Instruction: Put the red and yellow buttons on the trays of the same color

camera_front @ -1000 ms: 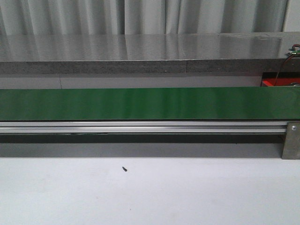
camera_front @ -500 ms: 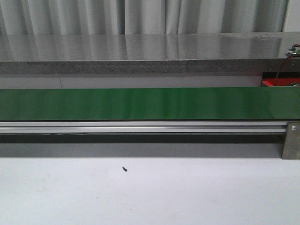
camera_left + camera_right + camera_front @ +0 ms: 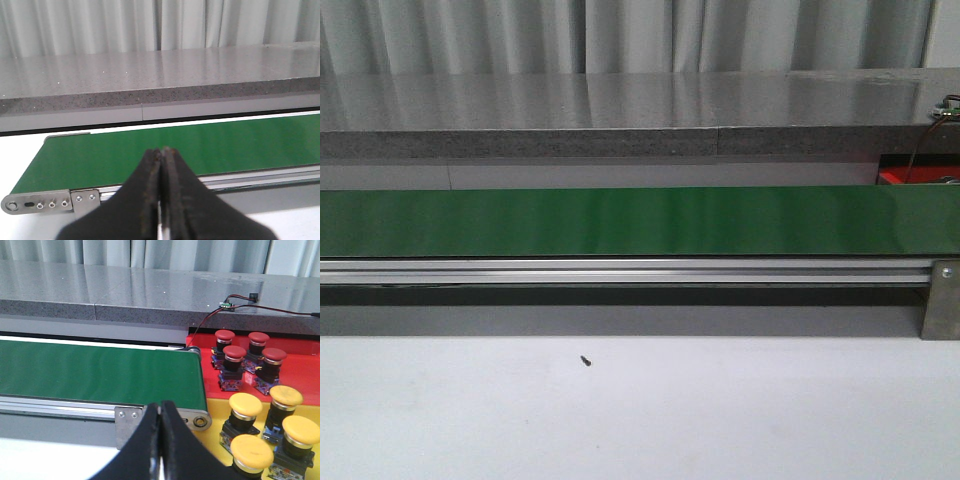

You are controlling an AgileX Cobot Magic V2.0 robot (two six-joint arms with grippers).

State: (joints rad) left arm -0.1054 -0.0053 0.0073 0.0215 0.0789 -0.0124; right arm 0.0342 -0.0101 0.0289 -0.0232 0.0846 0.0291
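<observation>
While we look forward over the tabletop: we see neither arm in the front view, only the belt and its surroundings.
Conveyor belt: green belt (image 3: 620, 221) runs the full width of the front view, parallel to the tabletop's far edge, on an aluminium rail (image 3: 620, 271).
Tabletop: pale grey surface (image 3: 720, 420) in front of the rail, with a small dark speck (image 3: 586, 360) on it, left of centre.
Grey ledge: a speckled stone-like ledge (image 3: 620, 110) lies behind the belt, with curtains (image 3: 620, 35) beyond it.
Left end effector: we see the left end effector (image 3: 161, 165) with its dark fingers pressed together and nothing between them, poised before the belt's left end.
Right end effector: the right end effector (image 3: 160, 417) likewise has its fingers closed tight, empty, before the belt's right end roller (image 3: 201, 421).
Red buttons: four red buttons (image 3: 235, 360) stand clustered on the red tray (image 3: 300, 375), just past the belt's right end.
Yellow buttons: four yellow buttons (image 3: 250, 452) stand on the yellow tray (image 3: 212, 432), on the near side of the red tray.
Wiring: a small circuit board (image 3: 227, 304) with red and black wires (image 3: 280, 309) sits on the ledge, behind the red tray.
</observation>
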